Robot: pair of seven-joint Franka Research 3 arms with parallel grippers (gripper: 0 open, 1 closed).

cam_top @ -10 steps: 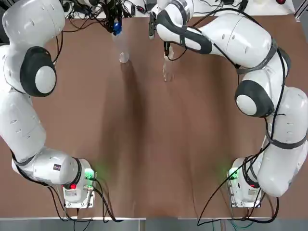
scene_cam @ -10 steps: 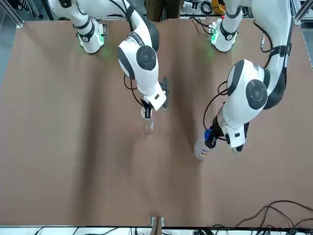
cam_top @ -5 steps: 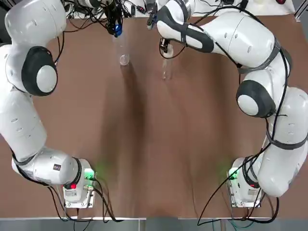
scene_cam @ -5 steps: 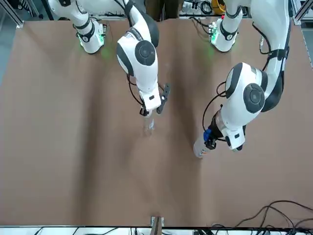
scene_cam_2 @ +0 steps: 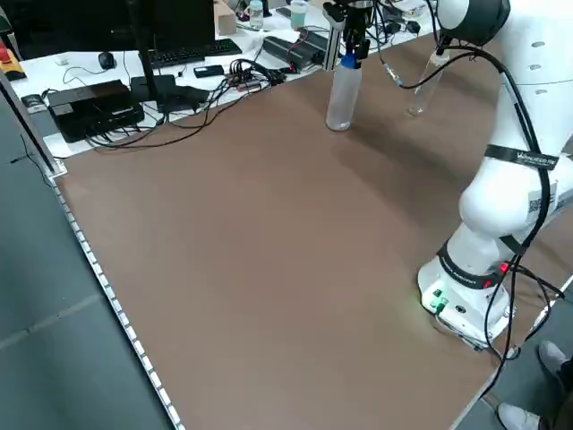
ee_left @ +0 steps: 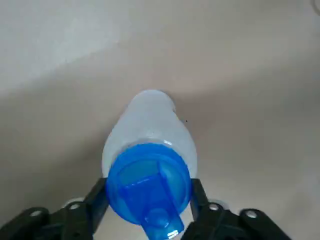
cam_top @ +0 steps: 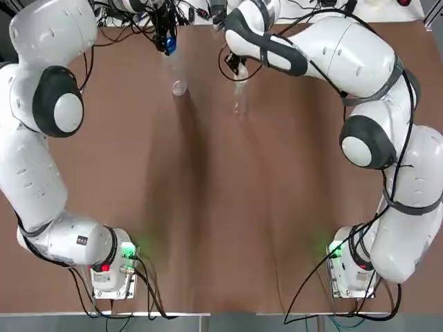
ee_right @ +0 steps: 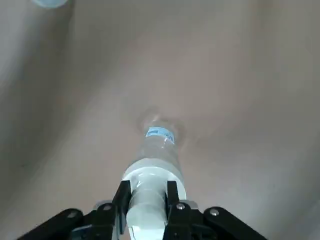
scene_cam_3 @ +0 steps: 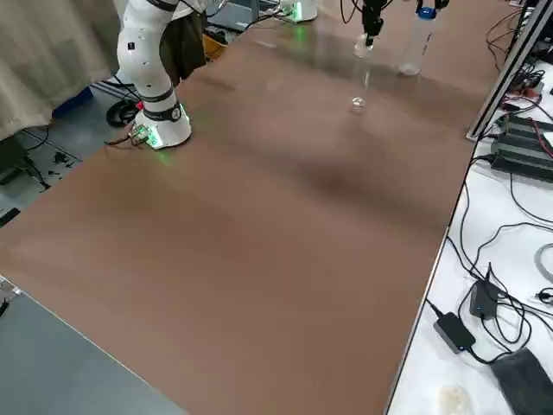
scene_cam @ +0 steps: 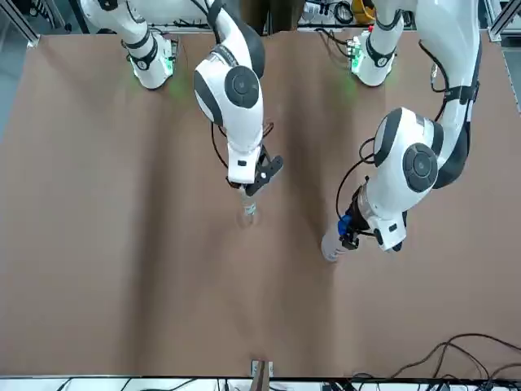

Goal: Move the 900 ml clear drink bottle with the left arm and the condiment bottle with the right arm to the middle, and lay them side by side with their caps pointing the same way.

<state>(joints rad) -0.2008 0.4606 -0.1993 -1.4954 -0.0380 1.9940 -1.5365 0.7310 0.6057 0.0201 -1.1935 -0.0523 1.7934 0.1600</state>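
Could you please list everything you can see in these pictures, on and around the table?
drink bottle: one, clear with a blue cap, upright at the table's far end, on the robot's left.
condiment bottle: one, clear with a pale cap, upright at the far end, to the drink bottle's right.
table: one, brown, under both arms.
keyboard: one, black, on the white bench beyond the table.
cables: several, black, on that bench.
power adapters: at least two, black, on the bench.
left gripper: one, black fingers, shut on the drink bottle's cap.
right gripper: one, black fingers, shut on the condiment bottle's top.
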